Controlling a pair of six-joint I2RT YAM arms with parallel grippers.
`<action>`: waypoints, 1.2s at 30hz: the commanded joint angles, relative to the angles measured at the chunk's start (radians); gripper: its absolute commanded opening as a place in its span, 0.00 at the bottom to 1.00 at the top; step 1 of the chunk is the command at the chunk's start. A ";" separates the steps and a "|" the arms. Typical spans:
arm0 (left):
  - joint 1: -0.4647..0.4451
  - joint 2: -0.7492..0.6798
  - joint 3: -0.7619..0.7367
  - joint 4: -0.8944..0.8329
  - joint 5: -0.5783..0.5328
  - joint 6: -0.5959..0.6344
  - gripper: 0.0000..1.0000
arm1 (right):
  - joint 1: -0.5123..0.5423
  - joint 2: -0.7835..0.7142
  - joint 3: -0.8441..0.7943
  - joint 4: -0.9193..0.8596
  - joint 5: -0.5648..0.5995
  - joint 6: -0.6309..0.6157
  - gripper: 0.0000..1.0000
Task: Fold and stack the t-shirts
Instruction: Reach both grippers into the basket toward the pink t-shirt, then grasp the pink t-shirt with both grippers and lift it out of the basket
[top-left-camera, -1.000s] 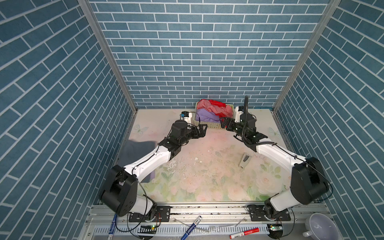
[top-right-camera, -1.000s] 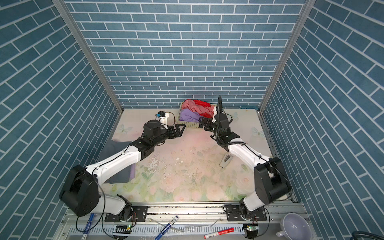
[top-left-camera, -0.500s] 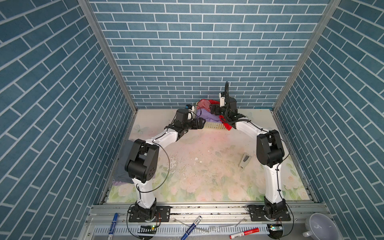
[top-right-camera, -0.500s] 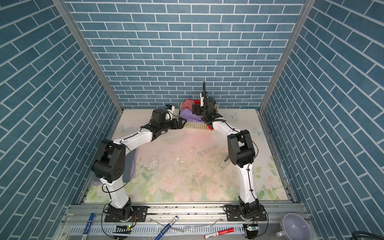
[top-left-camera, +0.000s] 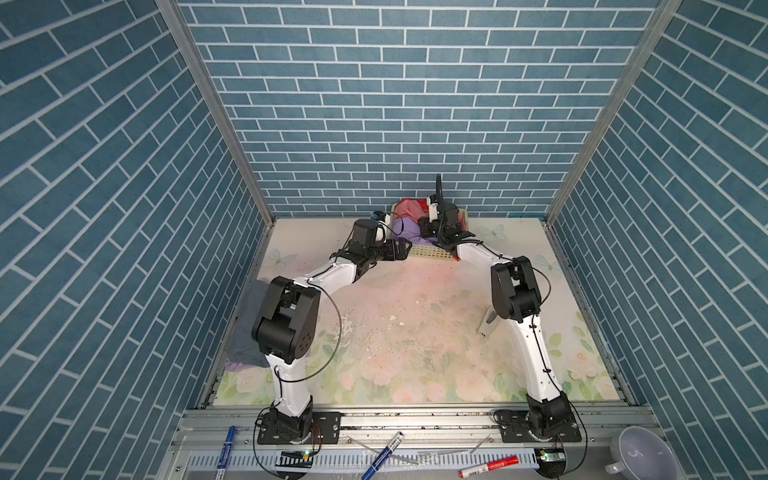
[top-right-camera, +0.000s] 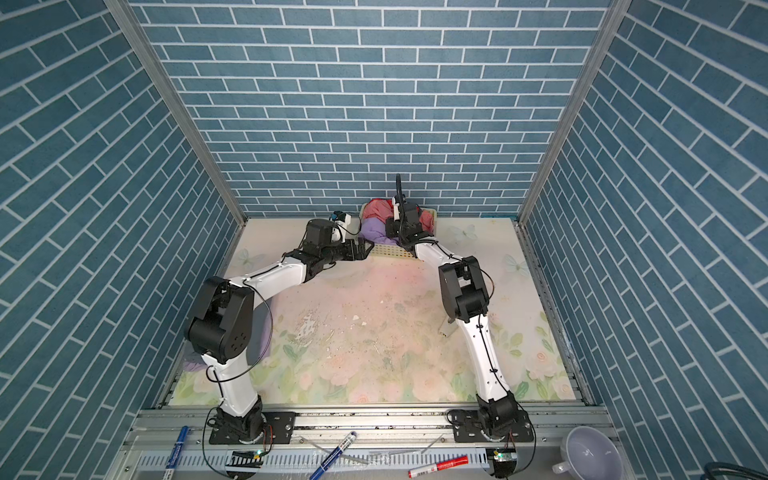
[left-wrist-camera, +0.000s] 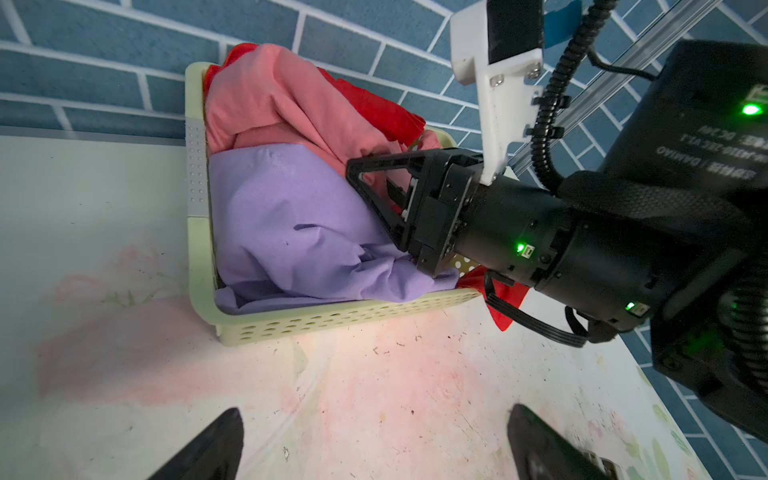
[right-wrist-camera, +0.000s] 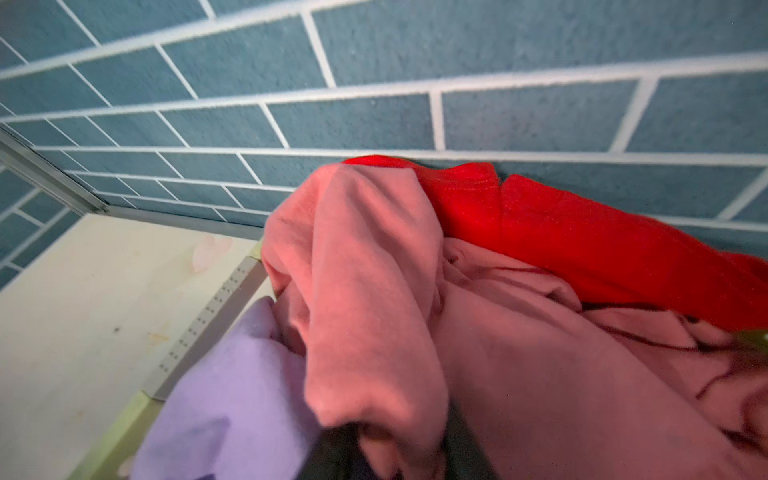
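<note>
A cream basket at the back wall holds a salmon pink t-shirt, a lavender t-shirt and a bright red t-shirt. My right gripper reaches into the basket and is shut on a fold of the salmon pink shirt; the cloth hides most of its fingers. My left gripper hovers open over the table just in front of the basket, holding nothing. A slate grey t-shirt lies at the table's left edge, partly behind my left arm.
The brick back wall stands right behind the basket. A small grey-white object lies on the flowered table beside my right arm. Markers and a bowl sit on the front rail.
Both arms stretched toward the back. My right gripper went into the basket and shut on the salmon pink shirt. My left gripper came up to the basket's front and stayed open.
</note>
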 joint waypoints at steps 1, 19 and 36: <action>0.007 -0.017 -0.030 0.017 -0.006 -0.002 1.00 | -0.001 -0.037 0.057 -0.015 0.016 0.001 0.01; 0.015 -0.297 -0.237 0.076 -0.022 -0.025 1.00 | 0.049 -0.662 -0.130 -0.130 -0.224 -0.090 0.00; 0.019 -0.634 -0.445 -0.108 -0.092 0.012 1.00 | 0.077 -0.887 -0.502 -0.391 0.075 0.043 0.53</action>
